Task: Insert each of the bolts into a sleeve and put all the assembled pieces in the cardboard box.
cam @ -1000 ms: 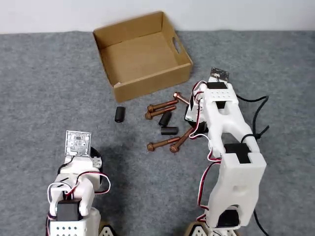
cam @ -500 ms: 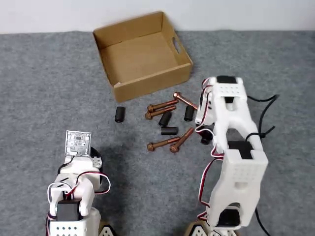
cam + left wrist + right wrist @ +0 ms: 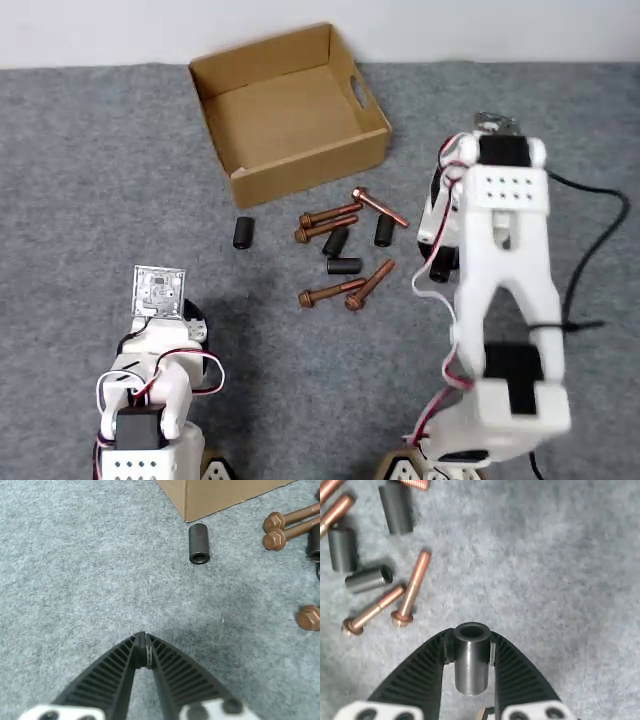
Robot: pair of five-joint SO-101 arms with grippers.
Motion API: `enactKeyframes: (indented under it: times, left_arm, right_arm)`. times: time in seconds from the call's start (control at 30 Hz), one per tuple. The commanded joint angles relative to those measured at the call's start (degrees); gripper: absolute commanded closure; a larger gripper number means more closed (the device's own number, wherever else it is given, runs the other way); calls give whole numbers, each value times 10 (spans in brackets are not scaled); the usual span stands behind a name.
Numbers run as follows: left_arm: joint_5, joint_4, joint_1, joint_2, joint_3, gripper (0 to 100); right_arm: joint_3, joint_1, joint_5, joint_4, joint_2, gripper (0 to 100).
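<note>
Cardboard box (image 3: 310,172) sits open-topped on grey carpet (image 3: 100,150), at the far side from both arm bases. Right arm (image 3: 500,250) stands out past the box's handle-cut side, toward me from its near corner. Right gripper (image 3: 470,640) is clamped on a dark sleeve (image 3: 471,667): one finger on each flank, the sleeve's open bore facing away from the wrist, held clear above the carpet. Left arm (image 3: 150,390) is folded low, well out from the box's front wall. Left gripper (image 3: 143,650) is pinched closed with its tips meeting and nothing between them, pointing toward the box. A lone sleeve (image 3: 243,232) lies on its side just off the box's front corner, apart from the rest. The main scatter lies off the box's front wall, toward the handle-cut end. Two bolts (image 3: 330,213) lie side by side nearest the wall, and a third bolt (image 3: 381,208) is angled just beside them. Farther out are three loose sleeves (image 3: 336,241), all on their sides among the bolts. Farthest from the box are two more bolts (image 3: 334,291), their heads close together. Every bolt and sleeve lies outside the box, the bolts bare on the carpet.
</note>
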Motion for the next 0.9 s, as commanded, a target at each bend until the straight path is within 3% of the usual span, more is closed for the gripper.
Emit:
enactKeyframes:
  times: [0.0,0.3,0.57,0.73,0.87]
  left_arm:
    - [-4,-13,-2,-4,-3,994]
    - [-4,-13,-2,-4,-3,994]
    - [-4,-13,4,-4,-3,993]
    - [-4,-6,79,-4,-3,993]
    - [-4,61,122,-4,-3,993]
  right_arm:
    - [76,7,7,11,-120,990]
    - [322,7,5,-132,-343,990]
    - [418,7,-30,-154,-508,991]
    - [473,7,-30,-147,-597,991]
    - [520,3,-30,-154,-666,991]
